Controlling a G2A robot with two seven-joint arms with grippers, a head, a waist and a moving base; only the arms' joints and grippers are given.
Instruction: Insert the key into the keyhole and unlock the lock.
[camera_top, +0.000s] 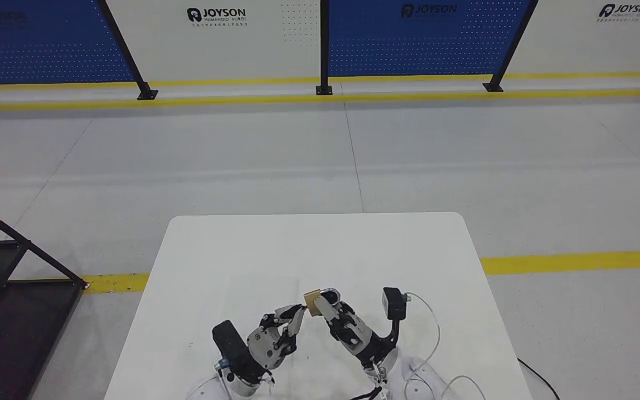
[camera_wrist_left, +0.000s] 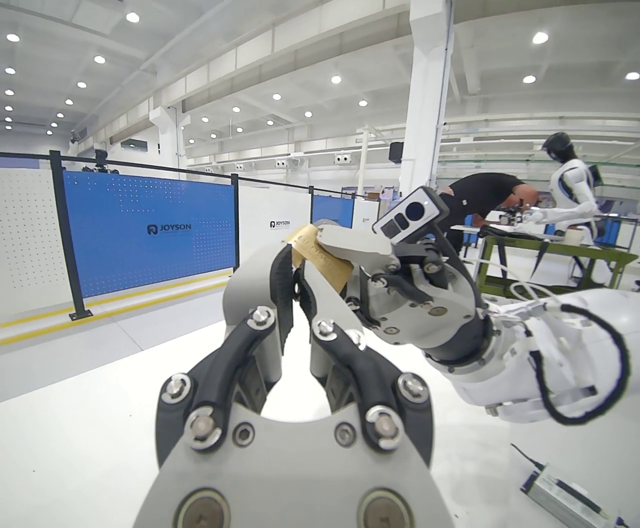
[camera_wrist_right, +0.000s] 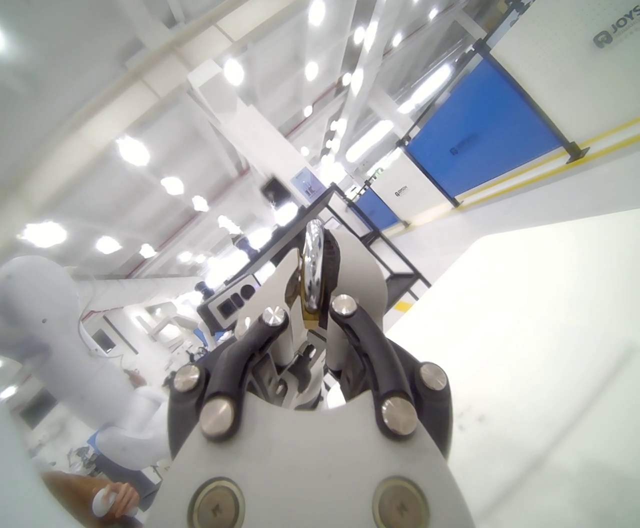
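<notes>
A brass padlock (camera_top: 313, 298) with a chrome shackle is held up above the near part of the white table (camera_top: 400, 250). My right gripper (camera_top: 326, 306) is shut on it. In the right wrist view the shackle and brass body (camera_wrist_right: 314, 270) stand edge-on between that gripper's (camera_wrist_right: 317, 255) fingers. My left gripper (camera_top: 297, 313) meets the lock from the other side. In the left wrist view its black pads (camera_wrist_left: 282, 280) are pressed close together right at the padlock (camera_wrist_left: 320, 257). The key is mostly hidden between them.
Both grippers sit close together near the table's front edge. A small grey box with a cable (camera_wrist_left: 555, 492) lies on the table near the right arm. A black frame (camera_top: 30, 270) stands off the table's left side.
</notes>
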